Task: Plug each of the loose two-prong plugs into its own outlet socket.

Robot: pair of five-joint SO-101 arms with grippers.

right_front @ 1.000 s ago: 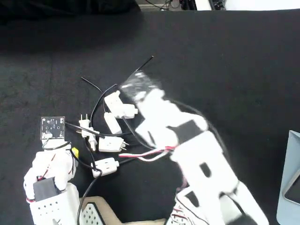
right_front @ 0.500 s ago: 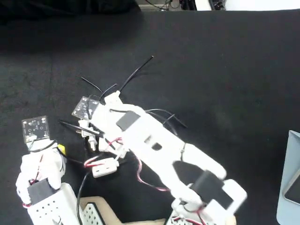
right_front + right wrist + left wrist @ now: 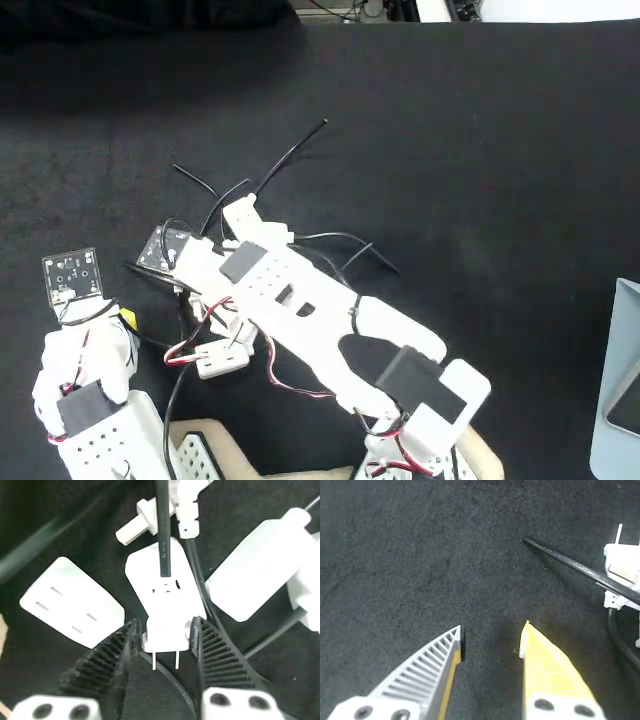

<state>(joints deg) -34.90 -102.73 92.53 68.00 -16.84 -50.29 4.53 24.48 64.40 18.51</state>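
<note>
In the tangle at the left-centre of the black surface [image 3: 480, 150], the two-prong plug [image 3: 167, 610] sits with its prongs [image 3: 176, 661] pointing back towards the right wrist camera. A black cord [image 3: 161, 525] runs off its far end. The right end effector [image 3: 166, 621] has a ribbed black finger on each flank of the plug's base. To my eye neither finger presses on it, so I take it as merely straddling the plug rather than clamped on it. Just beside the plug, but apart from it, lies a white outlet socket [image 3: 72, 607] with its slots facing up. Another white block [image 3: 260, 575] lies on the plug's other side. From the high view, the right arm [image 3: 300, 310] stretches across the pile, and a white socket block [image 3: 222, 358] peeks out by its wiring.

I'd judge the plug light, hard and smooth, the kind of moulded plastic that can squirt out of a pinch. Its cord looks stiff enough to twist it on the way up. The flat sides of the body, behind the prongs, are the place to hold it. The thin prongs should stay free, since they could bend.

The left end effector [image 3: 492, 626] hangs low over bare cloth near the pile, its fingers spread with nothing between them. A second cord [image 3: 575, 567] and a loose white plug [image 3: 622, 560] lie off to one side of it.
</note>
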